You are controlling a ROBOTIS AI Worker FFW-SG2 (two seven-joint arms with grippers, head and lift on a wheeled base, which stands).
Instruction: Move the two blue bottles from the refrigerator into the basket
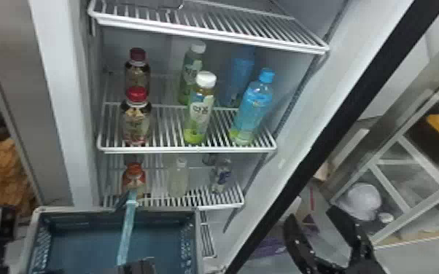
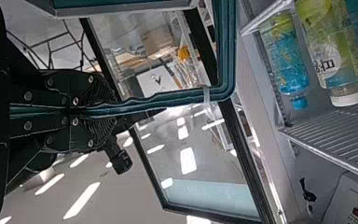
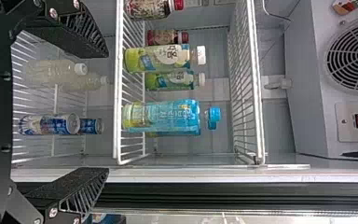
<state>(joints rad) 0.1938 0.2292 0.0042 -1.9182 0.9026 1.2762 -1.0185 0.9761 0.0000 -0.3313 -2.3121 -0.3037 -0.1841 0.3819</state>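
Two blue bottles stand one behind the other at the right of the refrigerator's middle shelf: the front blue bottle and the rear blue bottle. In the right wrist view the front blue bottle largely covers the rear one. My left gripper is at the bottom of the head view, over the basket; in the left wrist view the left gripper is shut on the basket's teal handle. My right gripper stands open beyond the door edge, right of the shelves; in the right wrist view the right gripper holds nothing.
White-capped bottles stand left of the blue ones, red-capped bottles farther left. A wire shelf hangs above; a lower shelf holds drinks. The black-edged door slants between shelves and right arm.
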